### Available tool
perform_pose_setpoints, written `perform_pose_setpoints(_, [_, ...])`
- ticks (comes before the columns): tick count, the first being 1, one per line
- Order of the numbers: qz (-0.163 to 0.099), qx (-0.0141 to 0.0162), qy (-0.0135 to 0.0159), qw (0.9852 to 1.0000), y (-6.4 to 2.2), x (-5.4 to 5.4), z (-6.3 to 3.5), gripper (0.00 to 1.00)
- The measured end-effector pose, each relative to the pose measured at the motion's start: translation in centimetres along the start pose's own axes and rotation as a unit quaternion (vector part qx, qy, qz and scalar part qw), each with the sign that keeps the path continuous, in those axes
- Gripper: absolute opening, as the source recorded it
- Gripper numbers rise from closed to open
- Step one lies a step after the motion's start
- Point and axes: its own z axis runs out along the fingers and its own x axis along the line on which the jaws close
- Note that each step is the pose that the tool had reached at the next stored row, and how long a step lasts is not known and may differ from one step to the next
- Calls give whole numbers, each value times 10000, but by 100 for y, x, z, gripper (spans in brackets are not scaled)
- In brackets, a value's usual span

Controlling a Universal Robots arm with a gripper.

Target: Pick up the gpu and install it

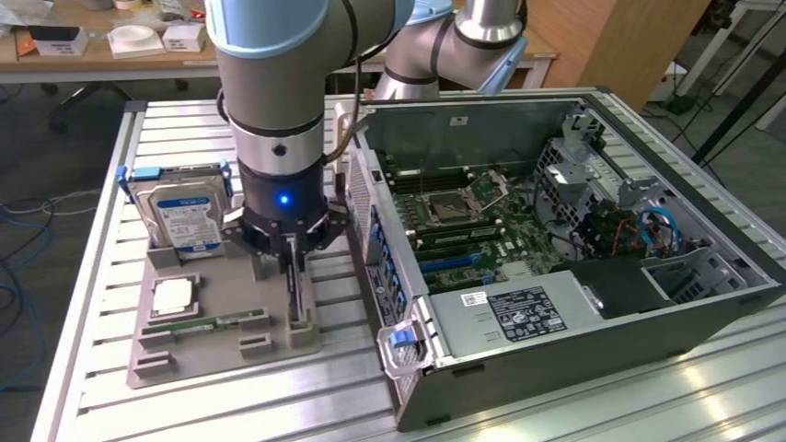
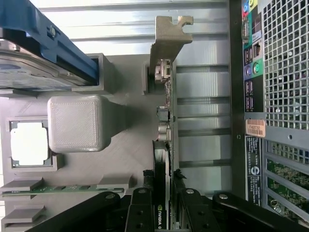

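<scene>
1. The slatted aluminium table (image 1: pixel 86 276) lies bare along its near edge. It is also bare to the exterior view's left of the flat grey plastic holder tray (image 1: pixel 202 357), so there is open room on those two sides.
2. On the exterior view's right, the tray's edge runs close beside the perforated rear wall of the open black-and-grey metal computer case (image 2: pixel 285 63). Only a narrow strip of table slats lies between them.
3. The case lies on its side with its wide opening facing up, framed by a metal rim.
4. The gpu (image 2: pixel 164 145), a thin green circuit card with a black cooler face, stands on its long edge along the tray's right side, just beside that gap. Its silver metal end bracket (image 2: pixel 166 43) is at the far end, level with the hard drive's cradle. The card looks seated in the tray.
5. The pincer (image 2: pixel 163 191) hangs directly over the gpu's nearer half. Its black fingers (image 2: pixel 140 212) straddle the card, one pressed to each face. The jaws are partly closed and grip the card, with no gap visible.
6. Left of the gpu on the tray sit the silver hard drive with a blue-white label (image 1: pixel 187 219), a square silver processor chip (image 1: pixel 172 295) and a narrow green memory stick (image 1: pixel 209 324). All three are apart from the fingers.
</scene>
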Motion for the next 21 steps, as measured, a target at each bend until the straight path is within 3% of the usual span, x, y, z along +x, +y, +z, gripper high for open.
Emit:
perform_pose_setpoints(17, [0,0,0,10000,20,3,-455,26])
perform_pose_setpoints(21, [0,0,-1,10000,22,3,-494,26])
